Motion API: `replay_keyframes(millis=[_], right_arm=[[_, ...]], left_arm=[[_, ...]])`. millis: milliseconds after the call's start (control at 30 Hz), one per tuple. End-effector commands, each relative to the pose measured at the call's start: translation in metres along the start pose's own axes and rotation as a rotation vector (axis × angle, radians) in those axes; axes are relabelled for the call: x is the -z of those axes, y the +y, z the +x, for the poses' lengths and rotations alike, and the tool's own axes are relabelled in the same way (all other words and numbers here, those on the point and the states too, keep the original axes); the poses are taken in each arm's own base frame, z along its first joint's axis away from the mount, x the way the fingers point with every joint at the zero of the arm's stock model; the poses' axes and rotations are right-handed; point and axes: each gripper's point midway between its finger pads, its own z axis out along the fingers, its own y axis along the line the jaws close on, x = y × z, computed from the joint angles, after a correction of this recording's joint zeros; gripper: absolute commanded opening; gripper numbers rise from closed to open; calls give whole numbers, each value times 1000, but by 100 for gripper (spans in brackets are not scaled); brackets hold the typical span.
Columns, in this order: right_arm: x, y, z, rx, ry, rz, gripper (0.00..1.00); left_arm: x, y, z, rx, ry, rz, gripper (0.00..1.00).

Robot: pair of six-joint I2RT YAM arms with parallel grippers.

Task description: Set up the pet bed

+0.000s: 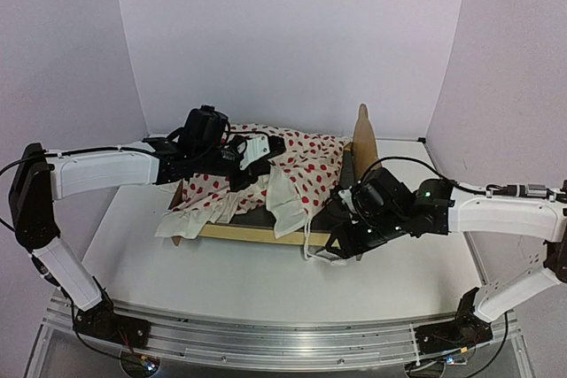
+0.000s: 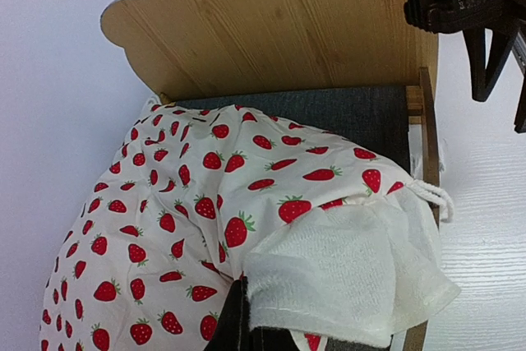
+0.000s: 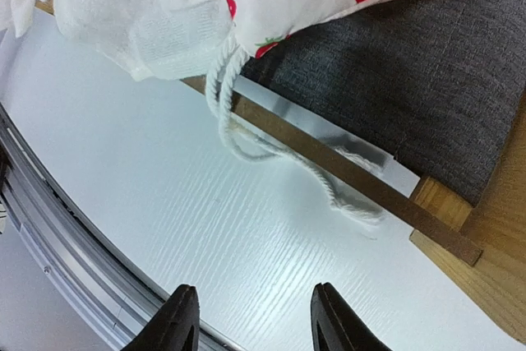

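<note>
The pet bed (image 1: pixel 239 234) lies mid-table, its scalloped headboard (image 1: pixel 363 139) upright at the right end. A white strawberry-print blanket (image 1: pixel 306 165) is bunched over most of the bed. My left gripper (image 1: pixel 257 165) is above the bed's middle; in the left wrist view it (image 2: pixel 234 322) is shut on the blanket (image 2: pixel 189 203), whose white terry underside folds over the fingers. The headboard (image 2: pixel 271 30) and grey felt base (image 2: pixel 345 113) show beyond. My right gripper (image 3: pixel 255 326) is open and empty over the table beside the bed's front rail (image 3: pixel 345 174). No pillow shows.
A white cord (image 3: pixel 246 121) from the blanket hangs over the front rail onto the table (image 3: pixel 164 203). The right arm's wrist (image 2: pixel 468 6) sits close to the headboard corner. A metal rail (image 1: pixel 283 334) runs along the table's near edge. White walls enclose the back and sides.
</note>
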Motion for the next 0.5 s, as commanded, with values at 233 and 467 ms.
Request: replay_keyframes(millis=[233,467], right_arm=[[-49,48,-2,385,-300,-69,45],[-75,36,-17,406,-464,93,38]], left_arm=[[18,19,-29,16,-85,-67,0],[18,14,-30,41,-104,-42,0]])
